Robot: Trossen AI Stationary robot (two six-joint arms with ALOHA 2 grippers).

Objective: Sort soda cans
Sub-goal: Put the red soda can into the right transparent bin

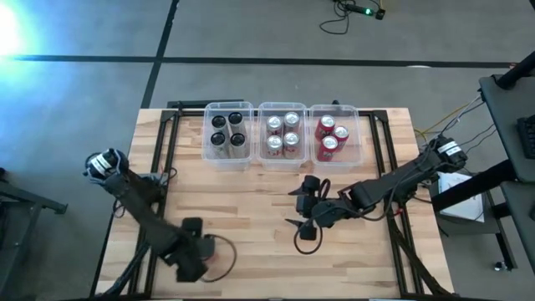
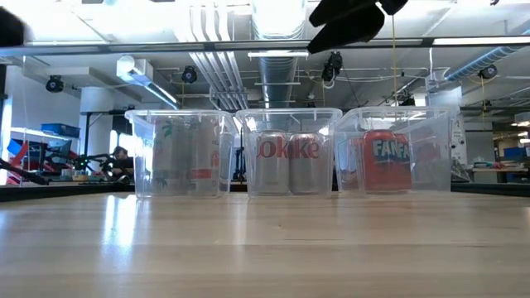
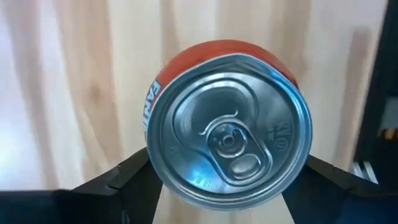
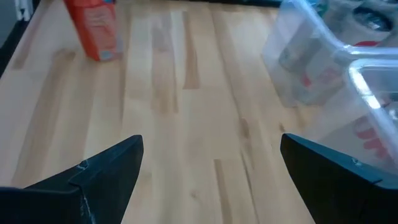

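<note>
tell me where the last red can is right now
The red can sits between the left gripper's fingers at the table's near left in the high view, far from the bin of red cans at the far right.

On the pale striped-grain wooden table (image 1: 251, 209), three clear bins (image 1: 282, 159) hold pale cans with black tops (image 1: 228, 130), silver cans (image 1: 282, 132) with red lettering, and red cans (image 1: 332, 135). A red can (image 3: 227, 124) with a silver top sits between dark fingers (image 3: 115, 183).

Left pincer (image 1: 203, 261) hides the red can (image 3: 228, 121) overhead; apparently clamped.
</note>
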